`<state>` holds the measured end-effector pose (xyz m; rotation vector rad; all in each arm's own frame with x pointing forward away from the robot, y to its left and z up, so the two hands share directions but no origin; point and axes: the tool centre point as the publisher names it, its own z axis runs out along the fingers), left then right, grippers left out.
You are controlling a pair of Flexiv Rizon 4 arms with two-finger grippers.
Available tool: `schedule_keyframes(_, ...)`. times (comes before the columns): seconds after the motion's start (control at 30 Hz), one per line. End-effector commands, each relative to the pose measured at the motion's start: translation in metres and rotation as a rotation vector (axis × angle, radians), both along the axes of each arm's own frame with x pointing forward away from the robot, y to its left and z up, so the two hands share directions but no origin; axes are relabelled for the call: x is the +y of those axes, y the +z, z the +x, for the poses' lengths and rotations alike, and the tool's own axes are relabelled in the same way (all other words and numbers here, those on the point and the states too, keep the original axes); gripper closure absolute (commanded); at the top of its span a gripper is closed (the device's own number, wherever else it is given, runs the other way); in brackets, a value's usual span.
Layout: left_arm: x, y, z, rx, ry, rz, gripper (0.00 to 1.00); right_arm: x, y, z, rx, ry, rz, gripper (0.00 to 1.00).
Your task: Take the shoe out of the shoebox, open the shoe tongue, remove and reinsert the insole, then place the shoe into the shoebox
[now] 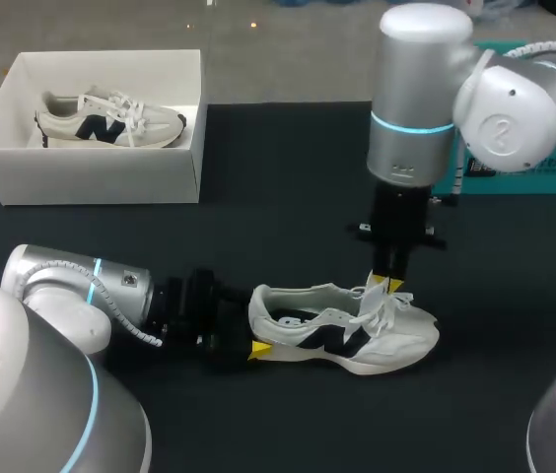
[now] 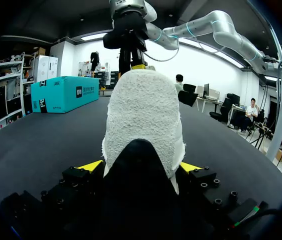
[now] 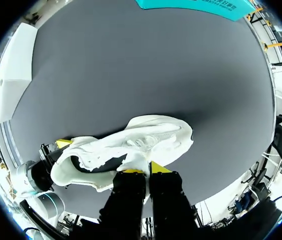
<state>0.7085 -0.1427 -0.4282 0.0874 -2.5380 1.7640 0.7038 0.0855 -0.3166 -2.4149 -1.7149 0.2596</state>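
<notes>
**A:** What is the biggest thing to be seen?

**B:** A black table (image 1: 278, 187). The left arm (image 1: 71, 286) is laid low along its near-left side. The right arm (image 1: 416, 99) is hung straight down over the middle, from the far right.

**A:** What else is kept on the table?

**B:** A white shoebox (image 1: 91, 179) is set in the far-left corner. One other shoe (image 1: 110, 120) is stood on its sole in it. A teal box (image 1: 534, 175) is set at the far right edge, and part of it is hidden by the right arm.

**A:** Where is the shoe found?

**B:** The shoe (image 1: 357, 330) is stood on its sole near the front edge, about the middle, well apart from the shoebox. Its toe is pointed to the right.

**A:** How is it held?

**B:** The heel is pinched from both sides by the left gripper (image 2: 141, 166). The right gripper (image 3: 146, 170) is pressed nearly together from above, and the tongue (image 1: 375, 294) is nipped between its yellow tips.

**A:** Is anything in the way?

**B:** The back of the heel is not covered by the left gripper when seen from above. The loose laces (image 1: 384, 313) are spread just under the right gripper. From the left wrist, most of the shoe is hidden by its own heel.
</notes>
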Motion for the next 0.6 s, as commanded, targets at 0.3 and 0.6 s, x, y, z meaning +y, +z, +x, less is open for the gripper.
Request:
schedule_keyframes(0.3,0.002,-0.002,-0.001,0.0,0.001,0.002,1.0,-0.012,-0.017,-0.001,-0.034,-0.063,0.318,1.0)
schedule_keyframes(0.6,0.002,-0.002,-0.001,0.0,0.001,0.002,1.0,-0.021,-0.015,-0.005,-0.058,-0.076,0.332,1.0)
